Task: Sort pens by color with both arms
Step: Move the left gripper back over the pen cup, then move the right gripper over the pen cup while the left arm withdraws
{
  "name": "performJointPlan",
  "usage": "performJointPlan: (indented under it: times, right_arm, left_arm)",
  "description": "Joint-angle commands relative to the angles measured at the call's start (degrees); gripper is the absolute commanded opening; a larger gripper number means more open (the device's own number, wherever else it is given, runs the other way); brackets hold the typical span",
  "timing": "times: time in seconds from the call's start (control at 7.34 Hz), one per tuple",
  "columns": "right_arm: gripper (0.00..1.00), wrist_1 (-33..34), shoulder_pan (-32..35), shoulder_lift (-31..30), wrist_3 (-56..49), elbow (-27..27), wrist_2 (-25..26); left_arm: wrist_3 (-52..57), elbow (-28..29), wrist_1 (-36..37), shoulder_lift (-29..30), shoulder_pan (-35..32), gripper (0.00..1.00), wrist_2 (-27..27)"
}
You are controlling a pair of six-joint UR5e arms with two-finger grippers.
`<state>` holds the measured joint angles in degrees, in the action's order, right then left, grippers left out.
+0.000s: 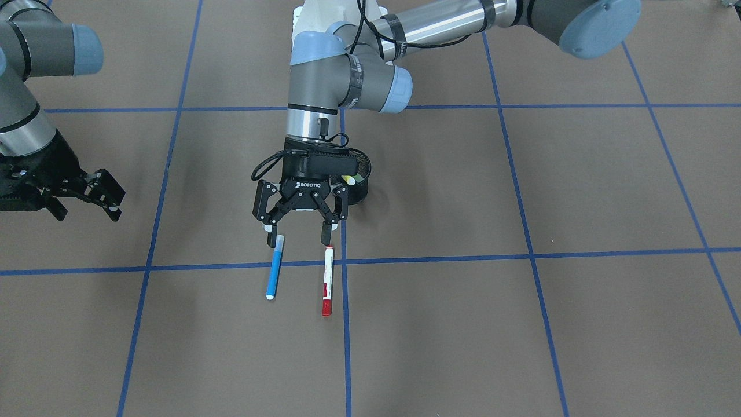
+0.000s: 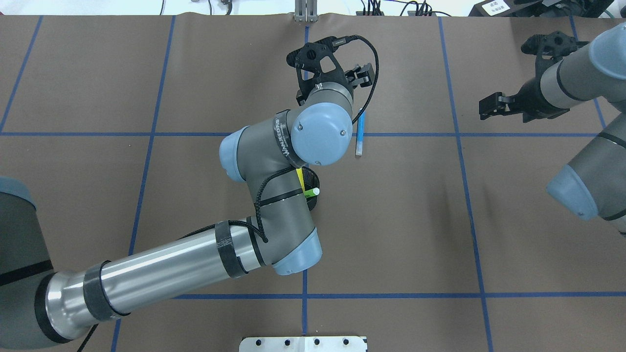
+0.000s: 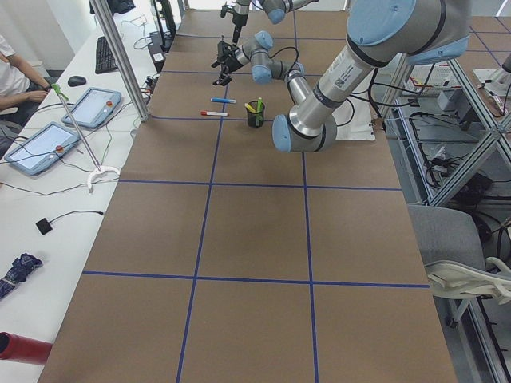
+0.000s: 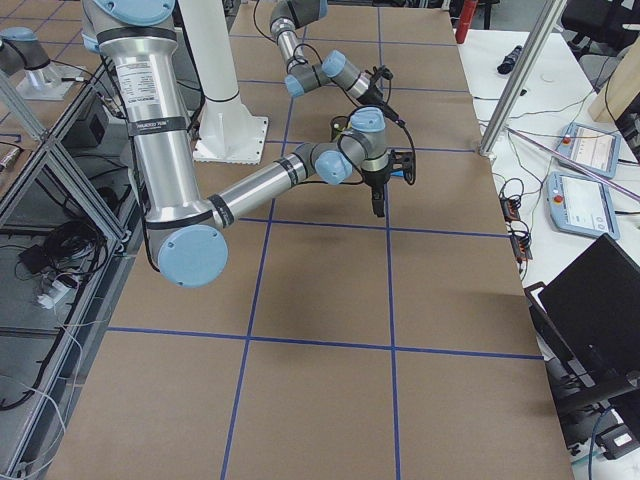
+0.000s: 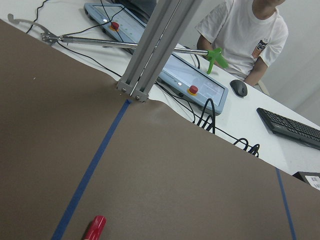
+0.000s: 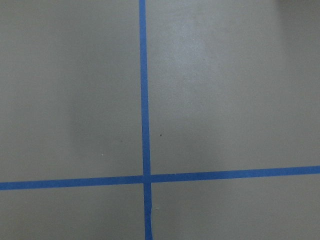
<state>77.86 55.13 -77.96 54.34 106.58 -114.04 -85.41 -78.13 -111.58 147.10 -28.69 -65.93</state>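
Brown table (image 1: 521, 324), left gripper (image 1: 298, 239) downturned — jaws wide near blue pen (image 1: 274, 267)

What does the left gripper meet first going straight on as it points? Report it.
Probably the table beyond the blue pen and red pen; depth unclear, but the left gripper would pass over both.

Brown surface (image 1: 463, 324) with a blue tape grid (image 1: 440, 258). A blue pen (image 1: 274, 267). A white pen (image 1: 327, 281) with red ends. A black mesh cup (image 1: 363, 186). A yellow pen (image 2: 299, 176). A light green pen (image 2: 311, 193).

Four pens: blue pen (image 1: 274, 267), red-ended pen (image 1: 327, 281) beside one cup (image 1: 363, 191); yellow pen (image 2: 300, 178), green pen (image 2: 309, 193) inside it. Two arms (image 2: 171, 274).
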Motion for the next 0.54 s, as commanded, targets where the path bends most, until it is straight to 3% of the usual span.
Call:
performJointPlan:
  times: [0.0, 0.14, 0.41]
  right_arm:
    - [0.99, 0.0, -2.3, 2.2, 4.9, -0.1, 2.6]
    - [0.99, 0.0, -4.6, 3.4, 8.0, 0.2, 4.8]
    - [0.99, 0.0, -8.2, 7.4, 16.9, 0.2, 5.5]
  left_arm:
    - [10.7, -13.6, 9.8, -10.2, -7.0, 1.00, -15.2]
    - [16.7, -19.9, 10.2, -16.7, -10.2, 1.00, -19.0]
    - [27.7, -24.8, 10.1, -26.4, -17.7, 1.00, -31.7]
